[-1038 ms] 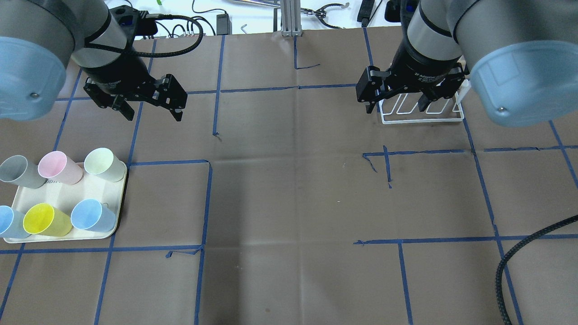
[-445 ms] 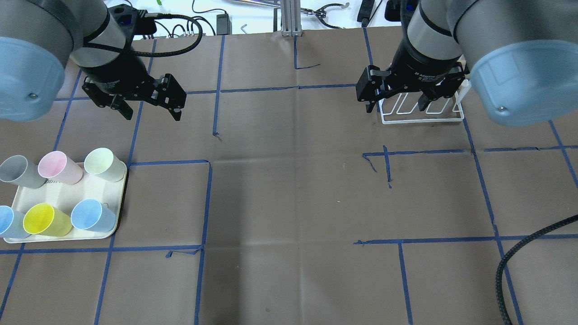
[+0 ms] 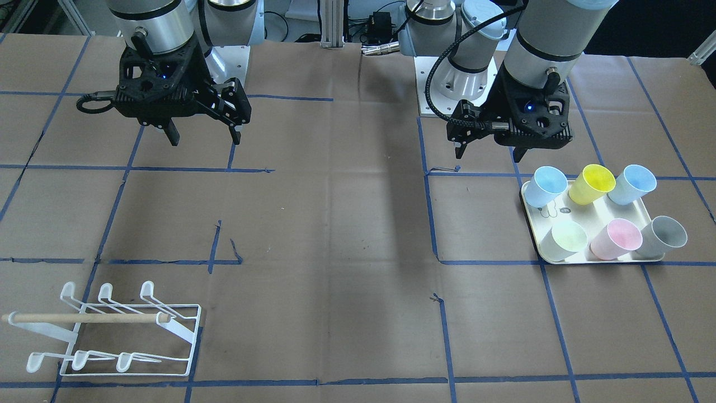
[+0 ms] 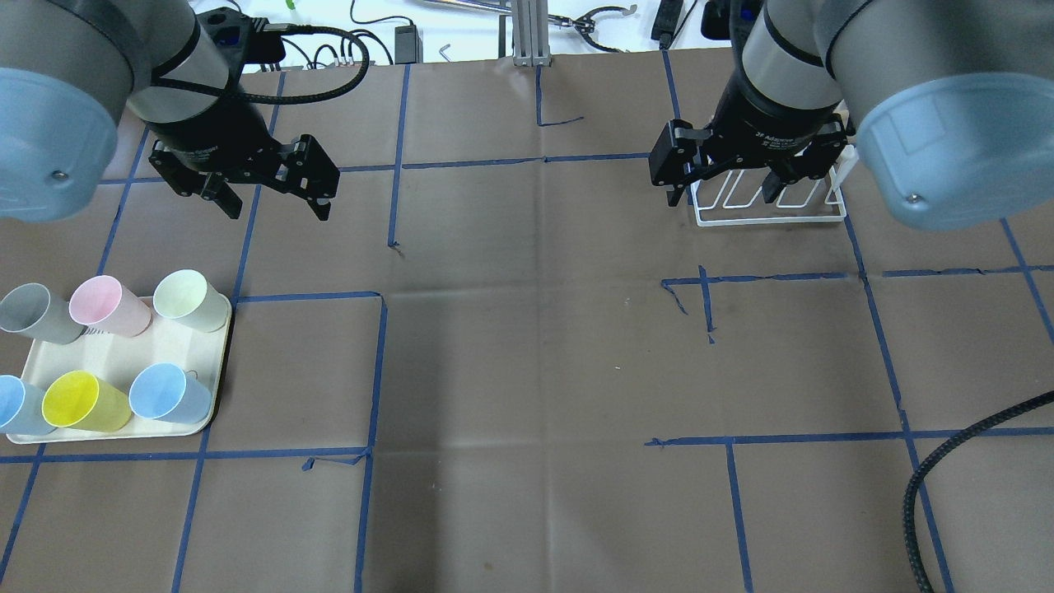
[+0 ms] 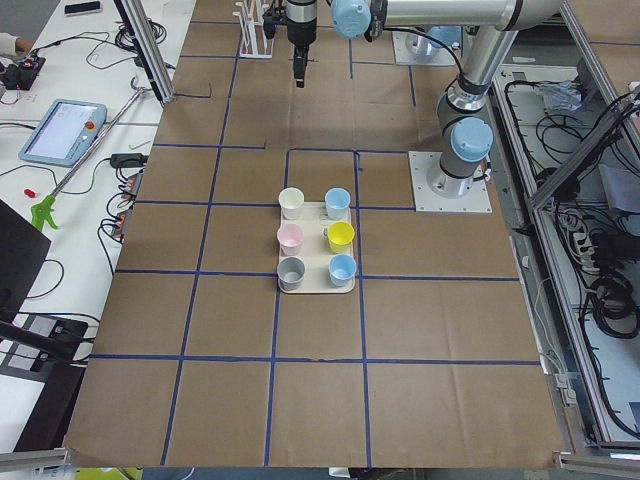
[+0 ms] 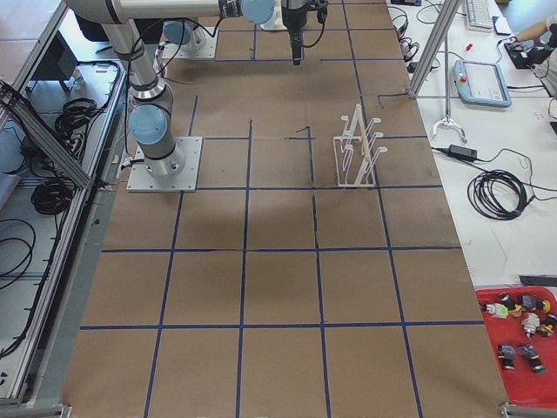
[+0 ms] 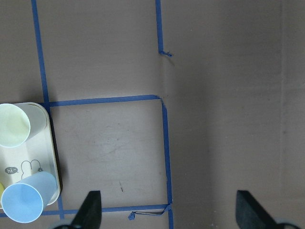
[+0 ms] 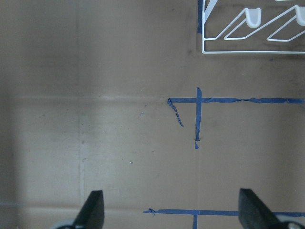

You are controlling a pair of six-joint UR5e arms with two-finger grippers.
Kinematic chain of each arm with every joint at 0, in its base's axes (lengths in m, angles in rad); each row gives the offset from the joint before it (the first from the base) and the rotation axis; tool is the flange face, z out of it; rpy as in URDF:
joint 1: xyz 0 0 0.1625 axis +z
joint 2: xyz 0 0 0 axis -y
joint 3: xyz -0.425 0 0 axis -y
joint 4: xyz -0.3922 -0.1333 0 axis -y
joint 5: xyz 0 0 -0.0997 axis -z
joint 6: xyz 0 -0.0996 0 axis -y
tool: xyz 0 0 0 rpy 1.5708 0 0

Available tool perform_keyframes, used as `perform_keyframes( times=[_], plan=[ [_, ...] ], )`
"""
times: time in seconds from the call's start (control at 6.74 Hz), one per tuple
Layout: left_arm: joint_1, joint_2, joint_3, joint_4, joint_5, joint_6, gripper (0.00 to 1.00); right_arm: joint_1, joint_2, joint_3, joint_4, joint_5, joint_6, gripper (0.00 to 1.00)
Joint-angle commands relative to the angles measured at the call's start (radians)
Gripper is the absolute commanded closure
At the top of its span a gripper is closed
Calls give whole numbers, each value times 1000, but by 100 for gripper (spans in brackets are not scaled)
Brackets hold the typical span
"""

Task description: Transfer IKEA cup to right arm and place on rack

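Several coloured cups stand on a cream tray [image 4: 123, 354] at the table's left: grey [image 4: 33, 313], pink [image 4: 107, 305], pale green [image 4: 189, 301], yellow [image 4: 82, 401] and two blue [image 4: 169, 394]. My left gripper [image 4: 278, 206] is open and empty, hovering beyond the tray. In the left wrist view the pale green cup [image 7: 13, 125] and a blue cup [image 7: 24, 202] sit at the left edge. My right gripper [image 4: 723, 196] is open and empty, above bare table, short of the white wire rack [image 4: 774, 216]. The whole rack [image 3: 112, 330] shows in the front view.
Blue tape lines grid the brown paper table [image 4: 527, 346]. A ribbed black cable [image 4: 947, 461] loops in at the lower right. Cables and tools lie beyond the table's far edge [image 4: 370, 41].
My left gripper has not moved, still open. The right arm, cups and rack have not moved.
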Motion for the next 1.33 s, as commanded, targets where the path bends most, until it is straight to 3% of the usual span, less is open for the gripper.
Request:
perform_keyframes(
  times=[0.0, 0.74, 1.19],
  plan=[
    [1, 1, 0, 2, -2, 1, 0, 0, 0, 0, -1, 0, 0, 0],
    [28, -1, 1, 3, 0, 21, 0, -2, 3, -1, -6, 0, 0, 0],
    [192, -1, 1, 5, -10, 181, 0, -2, 3, -3, -7, 0, 0, 0]
  ],
)
